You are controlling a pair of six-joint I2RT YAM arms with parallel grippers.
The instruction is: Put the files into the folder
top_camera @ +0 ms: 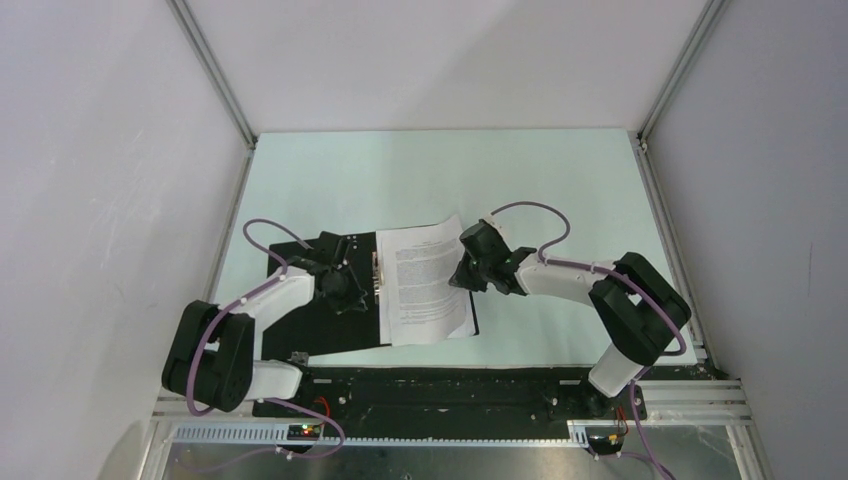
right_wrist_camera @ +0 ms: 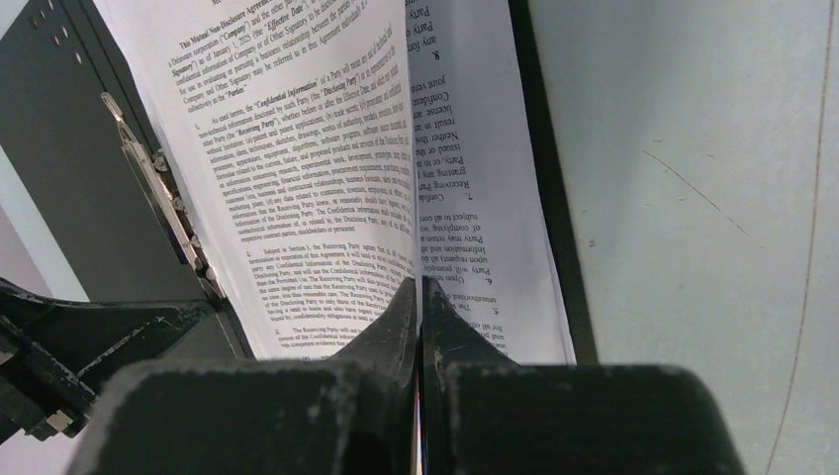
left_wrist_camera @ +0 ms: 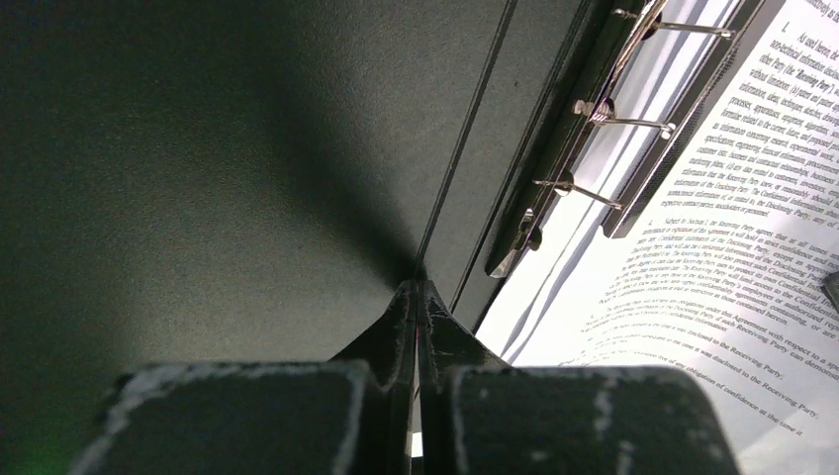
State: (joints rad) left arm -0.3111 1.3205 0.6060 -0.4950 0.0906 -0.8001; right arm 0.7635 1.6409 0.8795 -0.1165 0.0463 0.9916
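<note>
The folder (top_camera: 300, 330) lies open on the table, black inside up, with its metal clip (top_camera: 376, 280) along the spine. The files (top_camera: 425, 285) lie on its right cover. My left gripper (top_camera: 350, 288) is shut, its tips (left_wrist_camera: 418, 287) touching the black left cover (left_wrist_camera: 247, 148) beside the clip (left_wrist_camera: 584, 148). My right gripper (top_camera: 463, 272) is shut on the right edge of the top sheet (right_wrist_camera: 297, 148) and holds that edge raised. The second sheet (right_wrist_camera: 495, 198) lies flat below it, its text the other way up. My right gripper's tips (right_wrist_camera: 416, 287) pinch the paper.
The pale table (top_camera: 560, 190) stretches behind and to the right of the folder. White walls with metal rails (top_camera: 215, 70) close in the left, back and right sides. A black base strip (top_camera: 450, 390) runs along the near edge.
</note>
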